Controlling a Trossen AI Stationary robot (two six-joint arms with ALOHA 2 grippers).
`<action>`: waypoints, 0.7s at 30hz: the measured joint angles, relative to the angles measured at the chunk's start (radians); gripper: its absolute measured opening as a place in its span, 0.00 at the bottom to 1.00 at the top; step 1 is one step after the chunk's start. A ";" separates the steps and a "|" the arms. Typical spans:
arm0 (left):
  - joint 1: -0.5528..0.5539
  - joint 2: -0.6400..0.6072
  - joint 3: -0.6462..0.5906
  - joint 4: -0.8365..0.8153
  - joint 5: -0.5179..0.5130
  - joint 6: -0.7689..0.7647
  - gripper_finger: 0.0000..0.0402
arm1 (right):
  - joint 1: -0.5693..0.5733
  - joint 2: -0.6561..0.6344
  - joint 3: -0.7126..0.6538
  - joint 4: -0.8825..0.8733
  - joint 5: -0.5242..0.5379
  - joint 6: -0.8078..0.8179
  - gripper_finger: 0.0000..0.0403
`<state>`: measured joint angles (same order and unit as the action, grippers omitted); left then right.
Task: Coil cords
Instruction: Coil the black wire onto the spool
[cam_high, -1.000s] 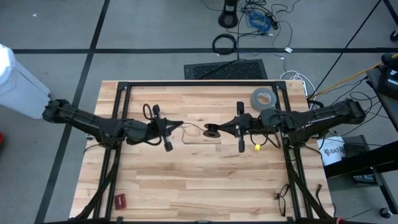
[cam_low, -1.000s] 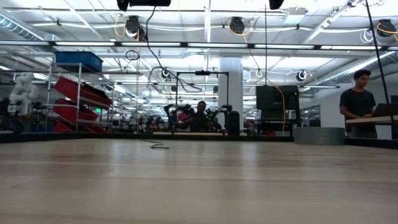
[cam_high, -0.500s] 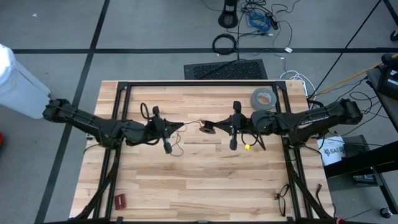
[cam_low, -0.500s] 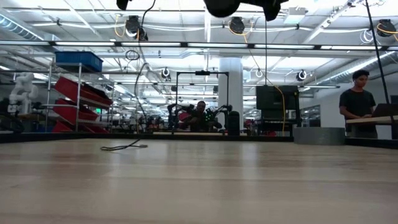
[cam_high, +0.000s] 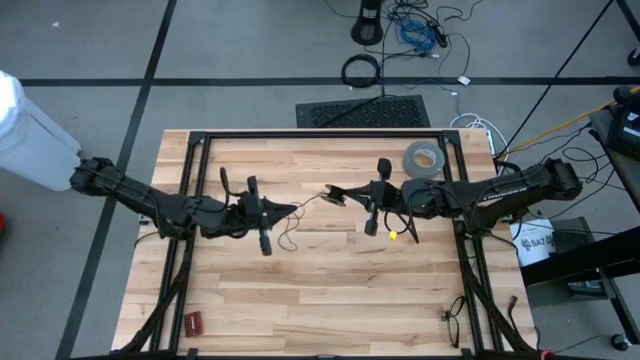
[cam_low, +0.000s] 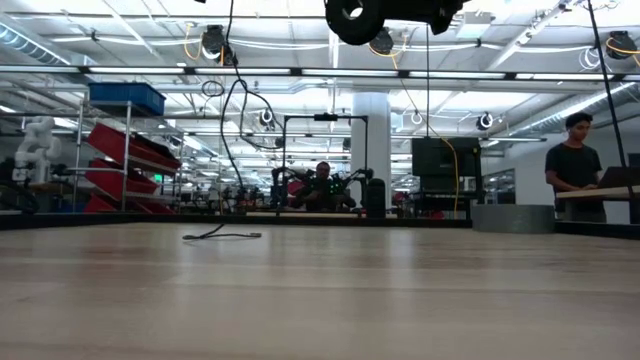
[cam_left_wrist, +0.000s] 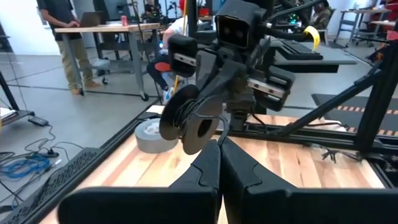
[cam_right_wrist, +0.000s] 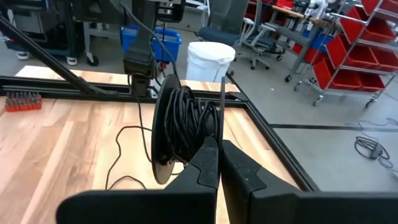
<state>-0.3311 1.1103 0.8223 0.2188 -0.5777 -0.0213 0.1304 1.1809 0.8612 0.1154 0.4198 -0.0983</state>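
The cord is a thin black wire, partly wound on a small black spool that hangs above the table's middle. My right gripper is shut on the spool. My left gripper, just left of the spool, points level at it and is shut on the cord. The free cord sags from the grippers, and its loop lies on the wooden table. The spool shows at the top of the low view. My left gripper pinches the thin cord at its fingertips, coming level from the table's left. A short stretch runs on to the spool, and the rest hangs slack down to the table. My right gripper pinches the rim of one spool disc between its two fingers, coming roughly level from the table's right. The spool is lifted clear of the table, with its discs upright.
A grey tape roll lies at the far right of the table. A small red item sits near the front left corner. Black frame rails border the table. A person stands in the room beyond.
My right gripper has carried the spool toward the table's left and far edge, sinking a little and rolling, so the spool now shows in the low view. More slack cord has dropped, and its loop on the table has grown longer.
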 joint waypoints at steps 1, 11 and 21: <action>-0.005 0.000 0.000 0.000 0.000 0.000 0.00 | 0.000 0.000 0.000 0.000 0.000 -0.001 0.00; -0.053 0.000 0.010 0.031 -0.032 -0.012 0.00 | 0.003 0.000 0.000 -0.022 -0.030 -0.044 0.00; -0.011 0.001 0.105 0.007 -0.051 -0.079 0.00 | 0.003 0.029 0.000 -0.003 -0.002 -0.075 0.00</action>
<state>-0.3418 1.1113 0.9270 0.2254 -0.6292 -0.1005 0.1337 1.2099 0.8612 0.1122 0.4178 -0.1734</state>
